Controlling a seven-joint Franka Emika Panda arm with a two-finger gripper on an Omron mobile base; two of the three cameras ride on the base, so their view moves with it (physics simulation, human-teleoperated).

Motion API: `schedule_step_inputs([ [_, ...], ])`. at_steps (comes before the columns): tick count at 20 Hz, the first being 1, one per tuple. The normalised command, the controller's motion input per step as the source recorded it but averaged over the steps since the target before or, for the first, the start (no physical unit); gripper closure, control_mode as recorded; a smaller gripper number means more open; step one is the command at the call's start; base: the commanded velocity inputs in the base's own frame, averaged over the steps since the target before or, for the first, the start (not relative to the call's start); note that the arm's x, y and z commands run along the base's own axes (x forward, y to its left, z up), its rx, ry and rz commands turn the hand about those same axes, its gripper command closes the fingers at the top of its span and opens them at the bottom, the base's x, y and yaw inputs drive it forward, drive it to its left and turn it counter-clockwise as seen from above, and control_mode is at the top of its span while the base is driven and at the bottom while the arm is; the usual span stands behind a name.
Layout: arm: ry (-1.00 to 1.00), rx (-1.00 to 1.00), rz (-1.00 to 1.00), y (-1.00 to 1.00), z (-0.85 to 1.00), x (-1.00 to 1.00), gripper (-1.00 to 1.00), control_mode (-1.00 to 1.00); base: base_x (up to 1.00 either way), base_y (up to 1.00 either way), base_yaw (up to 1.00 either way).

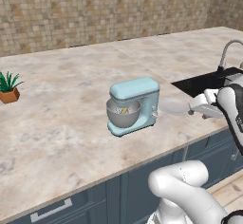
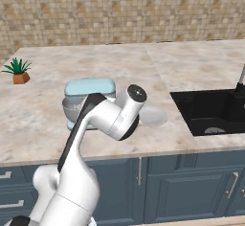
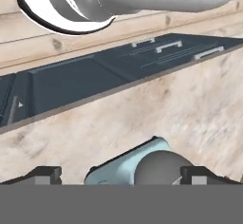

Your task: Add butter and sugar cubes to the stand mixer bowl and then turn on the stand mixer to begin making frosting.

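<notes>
Two-finger dark-tipped gripper spread wide, gripping nothing, hovering above pale blue stand mixer; round grey polished-metal bowl at its 9 o'clock.

The arm presents glossy white rounded housings with dark joint bands, a black strip along one link, a round grey end cap — and two small dark fingertips.

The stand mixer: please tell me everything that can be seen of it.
The stand mixer is pale blue, with a glossy rounded head above a flat blue base. A grey polished-metal bowl sits under the head, with something yellowish inside. The mixer stands upright on the beige stone counter, next to a flat white plate.
</notes>
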Motion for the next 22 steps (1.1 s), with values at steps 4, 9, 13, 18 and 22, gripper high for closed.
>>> schedule_step_inputs([
  [4,-0.15,-0.15,0.19,0.03,-0.19,0.0,-1.0,-1.0,0.0,0.0,0.0],
  [9,-0.23,-0.09,0.19,0.0,-0.17,0.0,-1.0,-1.0,0.0,0.0,0.0],
  [13,-0.26,-0.05,0.19,0.0,-0.18,0.0,-1.0,-1.0,0.0,0.0,0.0],
  [18,-0.25,-0.06,0.2,0.0,-0.27,0.0,-1.0,-1.0,0.0,0.0,0.0],
  [22,-0.23,-0.08,0.19,0.0,-0.27,0.0,-1.0,-1.0,0.0,0.0,0.0],
])
